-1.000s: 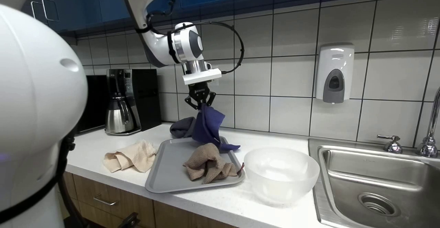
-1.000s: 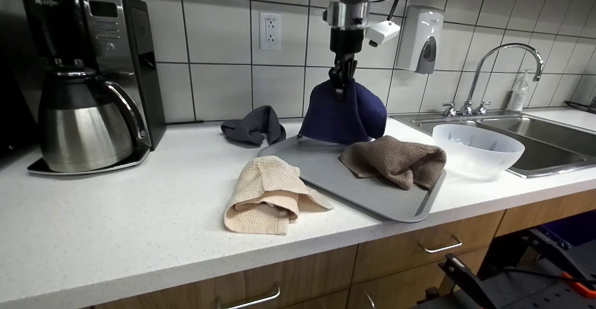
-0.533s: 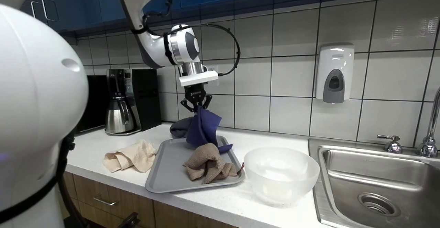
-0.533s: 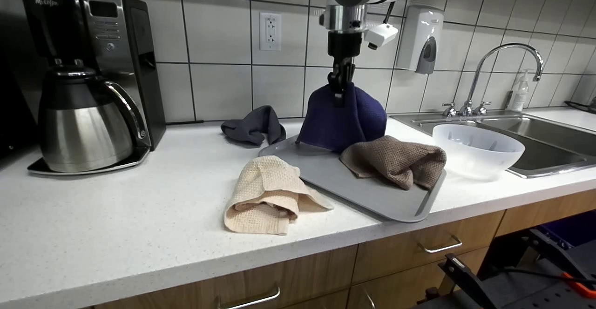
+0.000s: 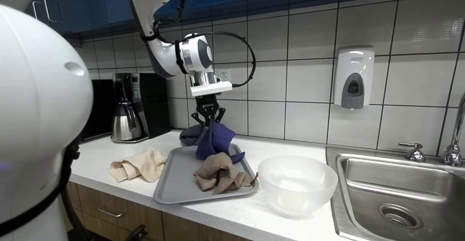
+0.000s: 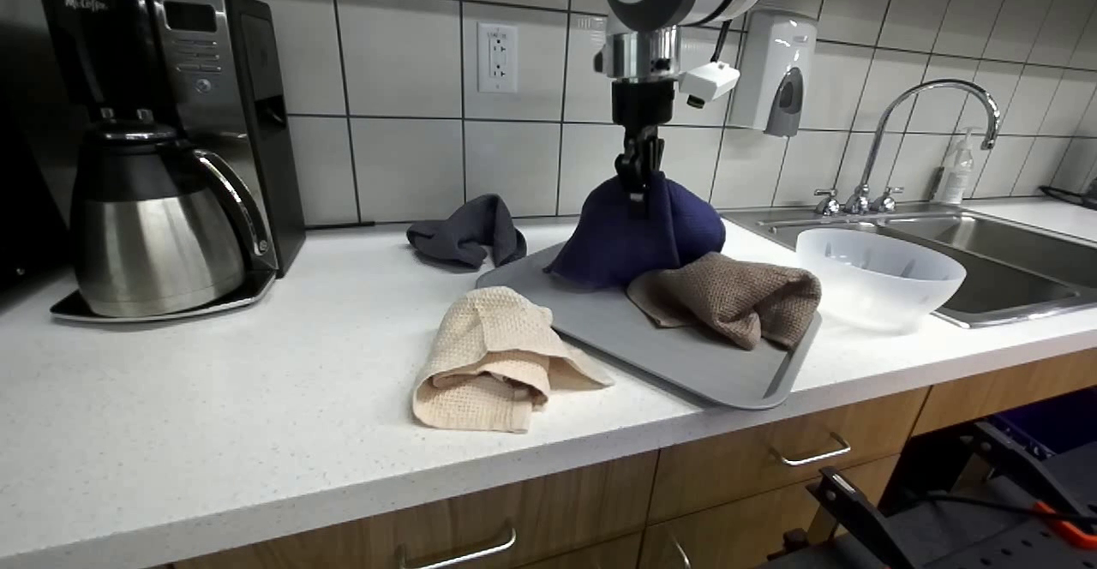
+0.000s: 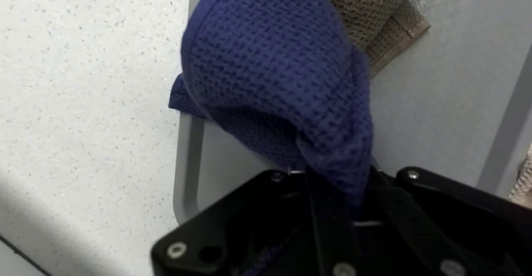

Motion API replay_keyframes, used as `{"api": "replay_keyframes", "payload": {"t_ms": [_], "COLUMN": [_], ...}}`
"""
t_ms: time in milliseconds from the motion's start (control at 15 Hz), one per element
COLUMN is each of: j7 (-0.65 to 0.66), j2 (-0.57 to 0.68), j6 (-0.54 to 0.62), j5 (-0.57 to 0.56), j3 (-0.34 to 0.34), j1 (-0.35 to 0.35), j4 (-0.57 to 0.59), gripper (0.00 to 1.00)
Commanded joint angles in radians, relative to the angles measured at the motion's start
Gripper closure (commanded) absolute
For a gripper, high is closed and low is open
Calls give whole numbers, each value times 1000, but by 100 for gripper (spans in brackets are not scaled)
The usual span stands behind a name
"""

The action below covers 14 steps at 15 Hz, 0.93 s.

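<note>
My gripper is shut on the top of a purple woven cloth. In an exterior view the gripper points down and the cloth hangs over the back of a grey tray. In the wrist view the cloth goes up between the fingers, and one corner lies over the tray's rim. Its lower part rests on the tray. A brown cloth lies crumpled on the tray, touching or very near the purple one. It also shows in the wrist view.
A cream cloth lies on the counter beside the tray. A dark grey cloth lies behind it near the tiled wall. A frosted bowl stands between the tray and the sink. A coffee maker stands near the wall.
My gripper has moved lower with the purple cloth, and slightly right in an exterior view. More of the cloth now bunches on the tray. The other cloths, tray and bowl have not moved.
</note>
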Motion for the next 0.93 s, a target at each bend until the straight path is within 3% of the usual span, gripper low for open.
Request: {"api": "replay_keyframes", "payload": {"t_ms": [0,467,533,600,867], "j7": [-16,-4,-3,-7,-3], "j2": [23,68,69,69,51], "j6": [5,5,0,-5,-33], "j5": [8,3,1,2,-16], "j3": [-4,-18,-20,-22,-34], "j1": [-17,-28,-29,-30,-29], "j4": [0,18,19,19,13], "gripper": [99,99,69,68,40]}}
